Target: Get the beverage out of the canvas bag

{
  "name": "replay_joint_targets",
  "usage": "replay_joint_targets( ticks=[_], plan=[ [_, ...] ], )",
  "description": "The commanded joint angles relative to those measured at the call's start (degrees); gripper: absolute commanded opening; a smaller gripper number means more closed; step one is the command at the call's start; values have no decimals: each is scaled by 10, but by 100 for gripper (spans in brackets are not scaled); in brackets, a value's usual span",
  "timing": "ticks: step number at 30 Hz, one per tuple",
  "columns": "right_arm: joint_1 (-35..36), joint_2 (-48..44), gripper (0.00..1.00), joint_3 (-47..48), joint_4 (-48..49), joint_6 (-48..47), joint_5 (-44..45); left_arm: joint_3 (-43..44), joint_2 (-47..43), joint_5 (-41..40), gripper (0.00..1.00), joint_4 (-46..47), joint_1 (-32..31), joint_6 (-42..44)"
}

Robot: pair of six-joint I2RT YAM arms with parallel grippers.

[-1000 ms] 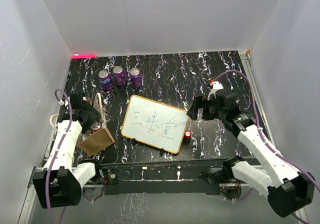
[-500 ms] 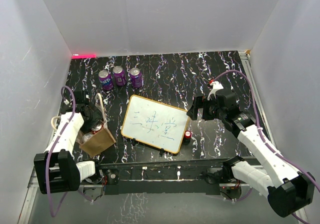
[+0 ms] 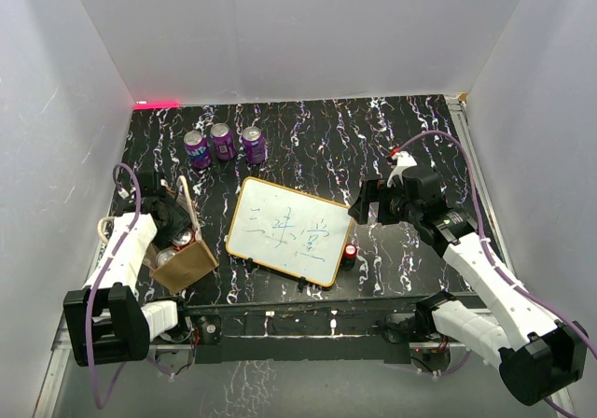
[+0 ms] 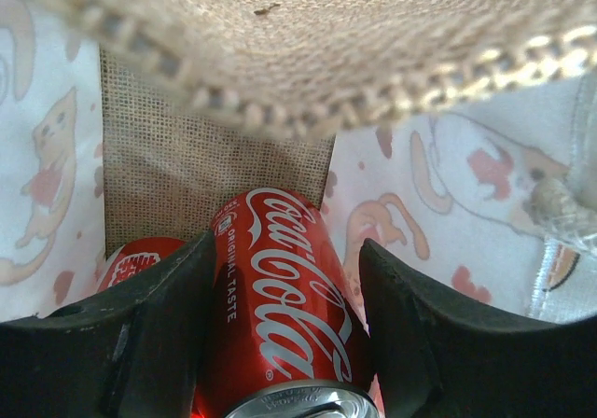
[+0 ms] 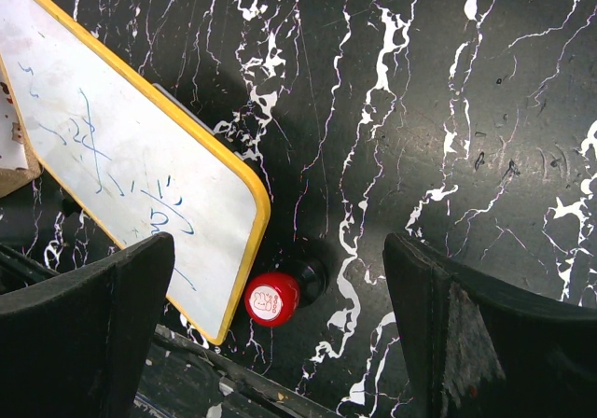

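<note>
So the left gripper (image 4: 284, 250) is right down inside the canvas bag (image 3: 187, 264), which sits at the near left of the table (image 3: 373, 147) beside the whiteboard (image 3: 289, 231). The drink, a red cola can (image 4: 280, 297), is in the bag, lying lengthwise between the two fingers with its top rim toward the camera. The fingers hug both sides of it with no gap I can see, but I honestly can't tell if they're squeezing yet or just resting against it.

My take on doing this bit well: make sure the grip is properly firm on the can's body before pulling anything. A round, smooth can will slip if it's only pinched lightly. Then back out along the line of the bag's mouth rather than lifting at an angle, because the woven rim (image 4: 308, 110) droops low over the opening and could catch the can or the fingers. There's also a second red can (image 4: 140, 255) tucked just beside the left finger, so pull slowly to avoid dragging it along. The bag looks light, so it may well come along with the arm.

The right gripper (image 5: 280, 245) hangs wide open over the table with nothing in it, above the whiteboard's corner and a little red-capped thing (image 5: 270, 299). It could pin the bag down if needed.
</note>
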Motion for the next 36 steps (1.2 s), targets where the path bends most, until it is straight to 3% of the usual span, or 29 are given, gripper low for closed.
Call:
replay_joint_targets(
  ticks=[1, 17, 27, 36],
  plan=[
    [4, -11, 98, 6, 26, -4, -2, 15, -33, -11, 41, -26, 0, -22],
    [4, -13, 98, 7, 26, -5, 0, 54, 32, -67, 38, 27, 2, 25],
    [4, -10, 98, 6, 27, -5, -2, 34, 49, -49, 38, 53, 16, 36],
    [4, -7, 98, 5, 28, -5, -3, 22, 44, -38, 64, 44, 16, 23]
  ],
)
